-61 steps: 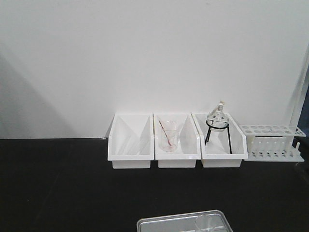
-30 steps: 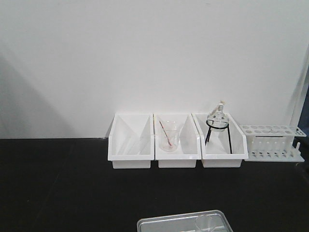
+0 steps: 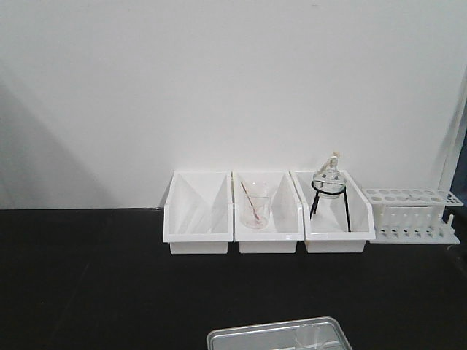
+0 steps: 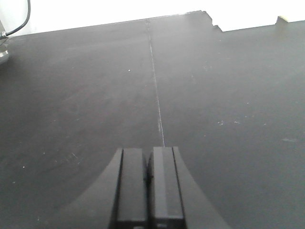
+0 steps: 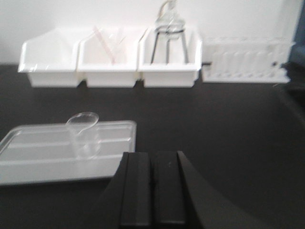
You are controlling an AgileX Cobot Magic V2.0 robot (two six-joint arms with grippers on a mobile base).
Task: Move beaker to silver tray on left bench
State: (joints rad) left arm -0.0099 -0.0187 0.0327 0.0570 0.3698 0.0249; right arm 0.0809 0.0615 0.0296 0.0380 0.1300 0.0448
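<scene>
A white wall backs the black left bench (image 3: 87, 284). The beaker (image 5: 84, 135) stands upright in the silver tray (image 5: 28, 160), unmoved over the last second, so the task looks finished. The right gripper (image 5: 152, 188) and left gripper (image 4: 145, 186) both sit closed and empty

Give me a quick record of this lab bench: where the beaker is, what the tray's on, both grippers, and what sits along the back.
beaker: upright inside the silver tray, no contents visible
silver tray: flat on the left bench
left gripper: shut, empty, over bare bench
right gripper: shut, empty, right of the tray
back row: three white bins, test tube rack
</scene>
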